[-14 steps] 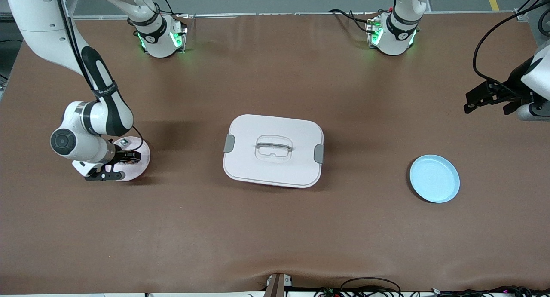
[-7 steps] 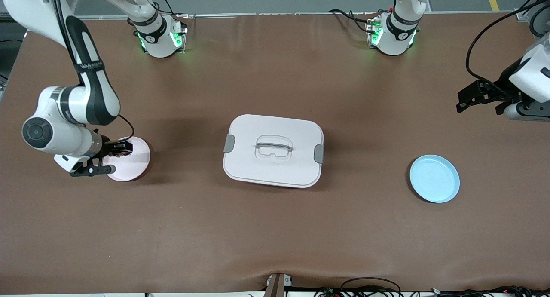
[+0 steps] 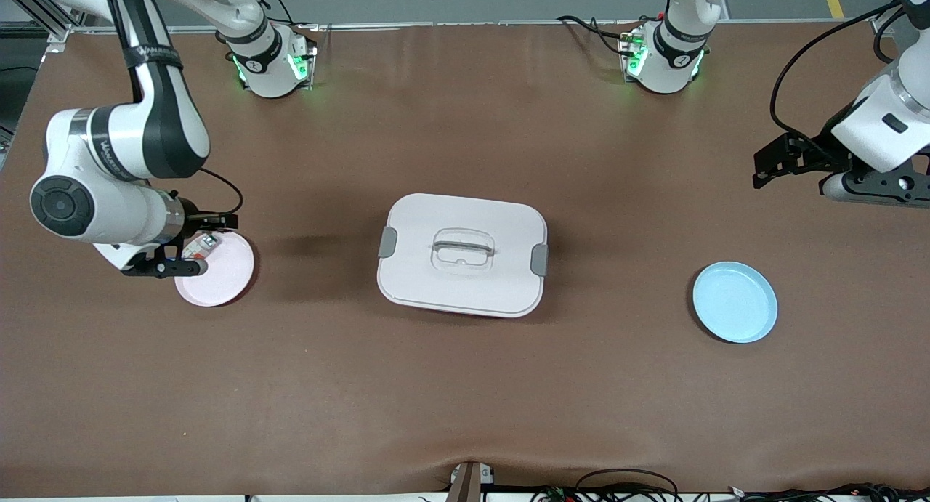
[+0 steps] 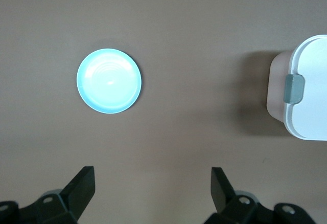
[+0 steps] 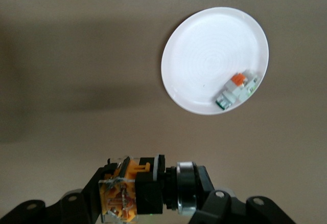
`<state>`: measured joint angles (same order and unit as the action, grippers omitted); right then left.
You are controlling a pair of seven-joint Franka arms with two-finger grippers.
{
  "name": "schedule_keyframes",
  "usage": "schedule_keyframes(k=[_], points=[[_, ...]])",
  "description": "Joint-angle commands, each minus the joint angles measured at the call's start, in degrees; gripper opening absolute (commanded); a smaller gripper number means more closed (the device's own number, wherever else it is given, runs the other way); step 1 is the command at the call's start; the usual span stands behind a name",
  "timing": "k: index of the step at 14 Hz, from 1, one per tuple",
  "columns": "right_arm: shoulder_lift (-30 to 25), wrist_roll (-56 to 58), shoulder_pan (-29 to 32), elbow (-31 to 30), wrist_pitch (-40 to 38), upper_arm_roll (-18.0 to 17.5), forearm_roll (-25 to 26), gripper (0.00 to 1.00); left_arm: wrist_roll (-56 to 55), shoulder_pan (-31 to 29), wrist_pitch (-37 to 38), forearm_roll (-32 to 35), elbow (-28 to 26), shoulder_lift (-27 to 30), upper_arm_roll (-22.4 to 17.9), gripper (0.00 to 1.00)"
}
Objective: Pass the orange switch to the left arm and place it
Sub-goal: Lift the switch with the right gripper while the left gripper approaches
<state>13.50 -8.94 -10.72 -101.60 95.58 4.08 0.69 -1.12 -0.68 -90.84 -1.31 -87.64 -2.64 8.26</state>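
From the front, the box (image 3: 462, 254) sits mid-table; the right gripper (image 3: 190, 253) hangs over the pink plate (image 3: 218, 273), the left gripper (image 3: 781, 165) over bare table at its own end. The left wrist view shows fingers (image 4: 82, 185) spread above bare table beside the blue plate (image 4: 109, 81). In the right wrist view, the right gripper pinches the switch (image 5: 127, 191); a grey part (image 5: 235, 89) lies on the plate.

Your left gripper is cut off by the frame edge, and in the left wrist view only the box's (image 4: 306, 88) corner shows.
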Motion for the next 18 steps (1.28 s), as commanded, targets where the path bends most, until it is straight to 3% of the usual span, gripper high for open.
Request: schedule_keyframes(k=[1,6,9,11,14,18], points=[[0.2,-9.2,-4.2,7.5,-8.1,0.2,-2.7,0.21,0.9,-0.2,0.1,-0.8,0.1,0.9,2.1,1.00],[0.5,-27.7,-11.7,13.1,-12.3,0.2,-12.7,0.21,0.7,0.0,-3.8,-0.9,-0.2,-0.3,5.6,1.00],[0.7,-40.6,-15.5,16.4,-12.2,0.2,-21.8,0.21,1.2,1.3,-5.4,-1.2,-0.4,-1.2,6.2,1.00],[1.0,-48.5,-18.2,18.9,-11.7,0.2,-26.2,0.21,1.3,1.1,-7.9,-6.9,-2.8,0.5,7.4,1.00],[2.6,-55.4,-22.4,21.5,-9.6,0.2,-27.1,0.21,1.5,0.2,-8.7,-15.0,-5.0,2.4,7.3,1.00],[3.3,-64.1,-25.0,21.6,-2.1,0.2,-34.8,0.21,2.1,-4.1,-8.9,-31.6,-10.9,5.3,7.2,1.00]])
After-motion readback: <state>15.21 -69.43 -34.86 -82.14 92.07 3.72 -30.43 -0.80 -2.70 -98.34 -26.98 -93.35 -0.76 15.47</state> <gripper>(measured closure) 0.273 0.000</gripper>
